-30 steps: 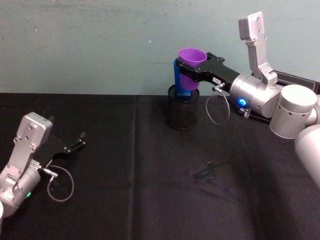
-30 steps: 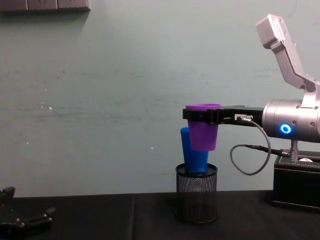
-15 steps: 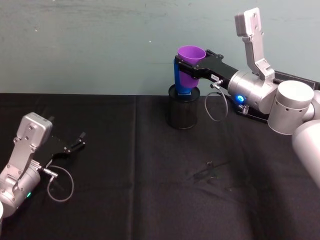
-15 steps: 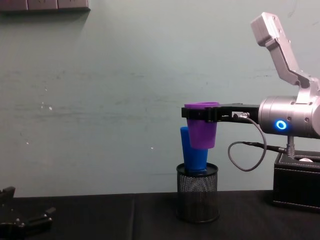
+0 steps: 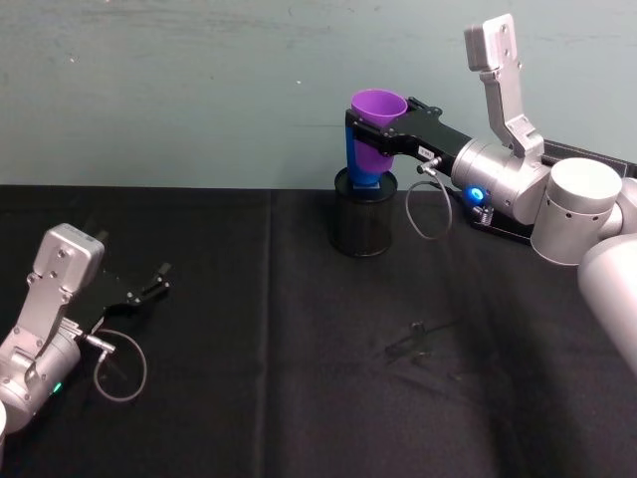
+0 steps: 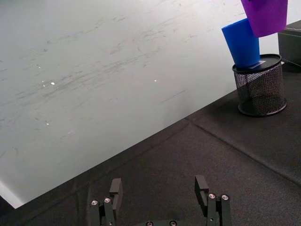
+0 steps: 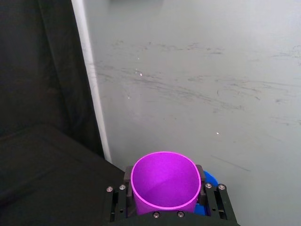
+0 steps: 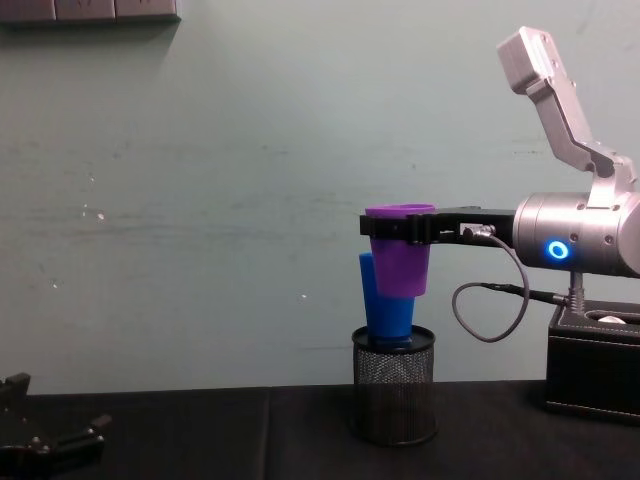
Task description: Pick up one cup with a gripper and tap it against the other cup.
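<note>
**Right gripper.** The right gripper (image 8: pixel 385 227) is found clamped on the purple cup (image 8: pixel 400 262), one finger on each side of the wall just below the rim. In the right wrist view the fingers (image 7: pixel 123 192) are seen pressed against opposite sides of the cup's open mouth.

**Position of the cups.** The purple cup is held upright in the air, well above the black table (image 5: pixel 299 349) and beside the upper part of the blue cup (image 8: pixel 378 300). The blue cup is stood on top of an upturned black mesh pen holder (image 8: pixel 394 385) and leans slightly. In the chest view the purple wall is overlapped onto the blue one. Whether the two are touching or just apart cannot be told.

**Left gripper.** The left gripper (image 5: pixel 159 279) is parked low at the left of the table, fingers apart and empty.

**Handling assessment.**
- The purple cup is judged light, thin-walled and fairly stiff, though some flex under a hard squeeze is to be expected.
- Its surface is smooth and likely slippery.
- The taper works in favour of the present hold, as the wider rim above the fingers is unlikely to slide down through them.
- A hold just under the rim is therefore considered sound, and a lower hold is judged less secure.

**Risk.** The blue cup is only resting on the holder. A gentle sideways touch is advised, as a firm knock could be expected to rock it or upset the holder.
</note>
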`<state>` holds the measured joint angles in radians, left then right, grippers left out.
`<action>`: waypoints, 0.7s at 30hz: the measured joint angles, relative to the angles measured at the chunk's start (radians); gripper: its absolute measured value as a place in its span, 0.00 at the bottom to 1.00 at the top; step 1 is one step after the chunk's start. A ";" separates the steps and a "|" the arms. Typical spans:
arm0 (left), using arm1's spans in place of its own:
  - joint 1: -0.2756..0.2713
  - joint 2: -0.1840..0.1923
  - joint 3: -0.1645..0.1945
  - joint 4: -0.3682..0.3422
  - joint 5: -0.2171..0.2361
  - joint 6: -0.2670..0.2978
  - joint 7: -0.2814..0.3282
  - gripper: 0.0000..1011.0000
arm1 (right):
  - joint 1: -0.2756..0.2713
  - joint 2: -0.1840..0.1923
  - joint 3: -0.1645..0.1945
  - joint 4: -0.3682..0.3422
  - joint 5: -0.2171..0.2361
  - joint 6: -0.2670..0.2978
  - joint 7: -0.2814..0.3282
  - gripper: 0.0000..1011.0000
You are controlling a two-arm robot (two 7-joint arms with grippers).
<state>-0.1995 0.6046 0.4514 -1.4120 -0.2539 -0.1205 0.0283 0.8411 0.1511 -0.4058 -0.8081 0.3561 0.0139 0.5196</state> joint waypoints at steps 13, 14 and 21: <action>0.000 0.000 0.000 0.000 0.000 0.000 0.000 1.00 | -0.002 0.001 -0.001 -0.005 0.000 0.001 -0.001 0.74; 0.000 0.000 0.000 0.000 0.000 0.000 0.000 1.00 | -0.002 0.001 -0.001 -0.005 0.000 0.002 -0.001 0.74; 0.000 0.000 0.000 0.000 0.000 0.000 0.000 1.00 | -0.003 0.002 -0.001 -0.006 0.000 0.002 -0.002 0.74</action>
<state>-0.1995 0.6047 0.4514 -1.4120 -0.2539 -0.1205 0.0283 0.8383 0.1526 -0.4066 -0.8137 0.3564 0.0162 0.5179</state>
